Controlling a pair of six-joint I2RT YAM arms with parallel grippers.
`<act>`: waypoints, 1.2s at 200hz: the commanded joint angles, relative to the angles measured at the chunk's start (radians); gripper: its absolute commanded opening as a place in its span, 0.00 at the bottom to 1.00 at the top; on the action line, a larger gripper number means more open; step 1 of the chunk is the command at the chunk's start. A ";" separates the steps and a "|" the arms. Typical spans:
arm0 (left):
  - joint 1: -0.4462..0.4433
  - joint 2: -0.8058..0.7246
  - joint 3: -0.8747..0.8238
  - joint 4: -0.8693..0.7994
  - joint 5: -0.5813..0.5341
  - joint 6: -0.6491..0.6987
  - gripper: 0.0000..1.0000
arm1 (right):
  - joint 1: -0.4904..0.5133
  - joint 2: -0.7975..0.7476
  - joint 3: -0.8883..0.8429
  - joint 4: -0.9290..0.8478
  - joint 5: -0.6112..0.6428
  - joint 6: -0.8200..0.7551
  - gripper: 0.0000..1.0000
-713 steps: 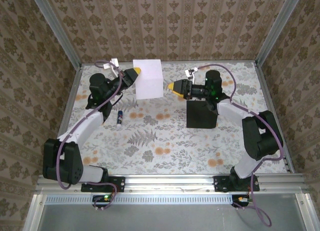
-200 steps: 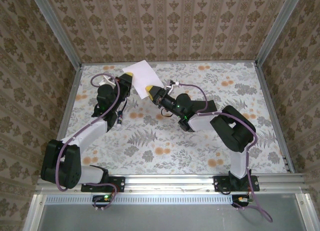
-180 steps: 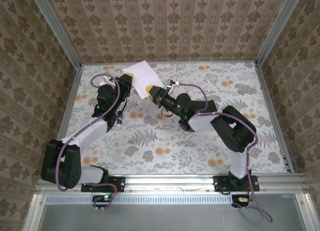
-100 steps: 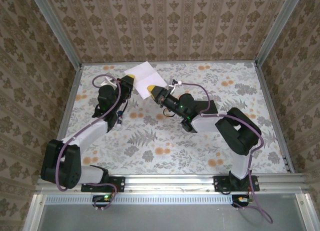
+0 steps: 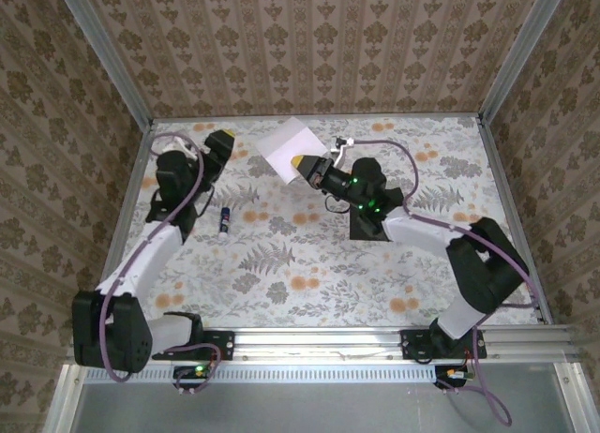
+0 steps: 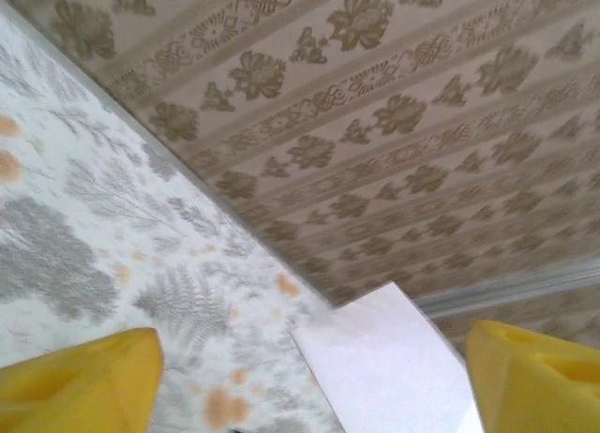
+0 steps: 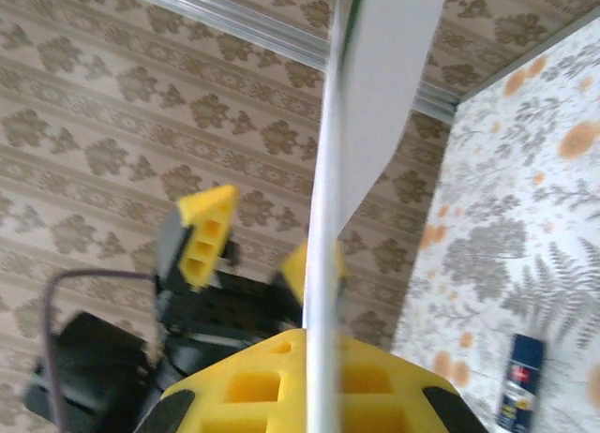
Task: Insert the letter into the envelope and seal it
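The letter (image 5: 286, 144) sits in the right pincer (image 5: 300, 161); the left pincer (image 5: 222, 141) stands apart, leftward; the envelope (image 5: 364, 227) lies beneath the right arm, on the table (image 5: 281, 274).

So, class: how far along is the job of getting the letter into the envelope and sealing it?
Done: the letter is off the table, pinched by the right gripper; the left gripper stands open, apart from it. In hand: the right arm holds it up. Left: slide it into the black envelope lying beneath that arm, then seal.
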 commanded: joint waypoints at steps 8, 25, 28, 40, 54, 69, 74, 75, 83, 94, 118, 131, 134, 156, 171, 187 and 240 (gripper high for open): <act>0.065 -0.033 0.271 -0.433 0.151 0.450 0.94 | -0.058 -0.094 0.077 -0.358 -0.140 -0.243 0.00; 0.075 0.010 0.386 -0.568 0.247 0.602 1.00 | -0.101 -0.112 0.117 -0.480 -0.221 -0.321 0.00; 0.075 0.020 0.402 -0.583 0.275 0.622 1.00 | -0.107 -0.114 0.124 -0.499 -0.235 -0.332 0.00; 0.072 0.065 0.455 -0.640 0.380 0.675 1.00 | -0.132 -0.112 0.159 -0.577 -0.295 -0.379 0.00; 0.062 0.117 0.483 -0.664 0.497 0.711 1.00 | -0.150 -0.101 0.204 -0.661 -0.363 -0.432 0.00; 0.032 0.149 0.485 -0.666 0.535 0.743 1.00 | -0.159 -0.091 0.240 -0.722 -0.411 -0.477 0.00; 0.019 0.157 0.483 -0.661 0.545 0.756 1.00 | -0.161 -0.088 0.249 -0.734 -0.426 -0.490 0.00; 0.016 0.159 0.483 -0.661 0.546 0.757 1.00 | -0.161 -0.088 0.251 -0.737 -0.429 -0.492 0.00; -0.005 0.172 0.484 -0.661 0.561 0.776 1.00 | -0.164 -0.086 0.260 -0.747 -0.451 -0.502 0.00; -0.035 0.195 0.487 -0.661 0.581 0.794 1.00 | -0.165 -0.081 0.270 -0.751 -0.481 -0.512 0.00; -0.093 0.243 0.489 -0.632 0.630 0.799 1.00 | -0.166 -0.063 0.294 -0.766 -0.546 -0.532 0.00; -0.115 0.259 0.483 -0.593 0.662 0.781 1.00 | -0.171 -0.051 0.306 -0.780 -0.562 -0.540 0.00; -0.118 0.261 0.480 -0.585 0.668 0.778 1.00 | -0.172 -0.048 0.306 -0.782 -0.566 -0.542 0.00; -0.135 0.277 0.472 -0.567 0.673 0.772 1.00 | -0.179 -0.039 0.308 -0.773 -0.587 -0.540 0.00; -0.137 0.286 0.466 -0.563 0.671 0.770 1.00 | -0.183 -0.037 0.308 -0.767 -0.593 -0.538 0.00; -0.138 0.295 0.463 -0.565 0.669 0.770 1.00 | -0.183 -0.033 0.309 -0.754 -0.600 -0.531 0.00; -0.140 0.329 0.465 -0.621 0.658 0.806 1.00 | -0.187 -0.029 0.313 -0.708 -0.610 -0.501 0.00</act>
